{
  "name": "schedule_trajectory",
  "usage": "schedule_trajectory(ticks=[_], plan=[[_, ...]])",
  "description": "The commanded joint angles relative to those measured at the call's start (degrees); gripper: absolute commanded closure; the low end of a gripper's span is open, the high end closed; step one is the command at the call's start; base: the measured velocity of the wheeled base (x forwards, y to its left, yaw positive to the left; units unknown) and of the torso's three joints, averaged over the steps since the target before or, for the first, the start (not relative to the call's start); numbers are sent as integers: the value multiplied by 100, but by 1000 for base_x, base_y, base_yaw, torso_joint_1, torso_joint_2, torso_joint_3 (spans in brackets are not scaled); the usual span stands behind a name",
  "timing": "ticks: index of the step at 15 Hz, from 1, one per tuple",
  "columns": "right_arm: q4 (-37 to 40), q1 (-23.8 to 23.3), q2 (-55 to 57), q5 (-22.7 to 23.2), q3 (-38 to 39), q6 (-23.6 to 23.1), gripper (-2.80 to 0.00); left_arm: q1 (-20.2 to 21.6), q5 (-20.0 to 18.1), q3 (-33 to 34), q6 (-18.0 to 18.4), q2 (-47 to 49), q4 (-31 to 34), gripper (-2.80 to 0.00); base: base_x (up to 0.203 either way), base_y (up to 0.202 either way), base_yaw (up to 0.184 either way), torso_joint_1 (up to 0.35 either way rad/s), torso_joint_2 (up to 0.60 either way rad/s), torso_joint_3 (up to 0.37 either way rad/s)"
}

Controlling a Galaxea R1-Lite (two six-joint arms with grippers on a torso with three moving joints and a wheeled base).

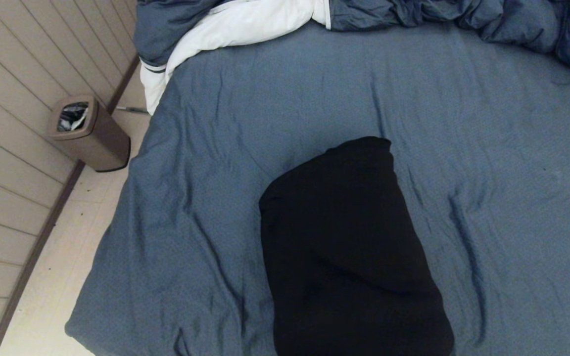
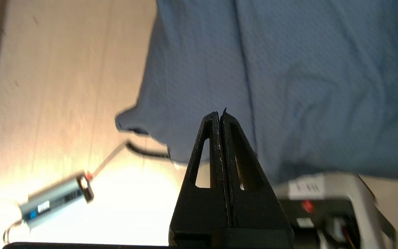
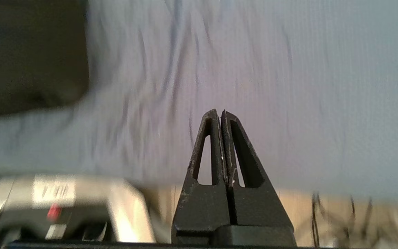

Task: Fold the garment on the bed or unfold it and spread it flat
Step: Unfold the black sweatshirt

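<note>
The black garment (image 1: 349, 252) lies folded into a compact oblong bundle on the blue-grey bed (image 1: 245, 148), near its front edge. A dark part of the garment (image 3: 29, 55) also shows in the right wrist view. Neither arm appears in the head view. My left gripper (image 2: 220, 114) is shut and empty, held off the bed (image 2: 306, 86) beside its near corner. My right gripper (image 3: 219, 112) is shut and empty too, hanging by the front edge of the bed (image 3: 288, 86), to the right of the garment.
A rumpled blue-grey duvet with white lining (image 1: 245, 22) is heaped along the far side. A brown waste bin (image 1: 89, 133) stands by the wall on the left. A small grey device on a cord (image 2: 55, 200) lies on the floor. My base (image 2: 323, 204) sits against the bed.
</note>
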Motion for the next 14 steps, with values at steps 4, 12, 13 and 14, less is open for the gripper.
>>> schedule_trajectory(ticks=[4, 12, 13, 14], plan=[[-1578, 7, -141, 601, 1079, -296, 0, 306, -181, 734, 363, -1495, -118, 0, 0, 0, 0, 0, 0, 0], [-2064, 7, -152, 585, 1344, -578, 0, 335, -202, 1302, 1064, -1714, -1048, 0, 0, 0, 0, 0, 0, 0], [-2062, 7, -152, 612, 1344, -512, 0, 335, -173, 1302, 954, -1714, -1047, 0, 0, 0, 0, 0, 0, 0], [-2055, 7, -144, 625, 1344, -381, 0, 335, -70, 1302, 802, -1715, -1039, 0, 0, 0, 0, 0, 0, 0]])
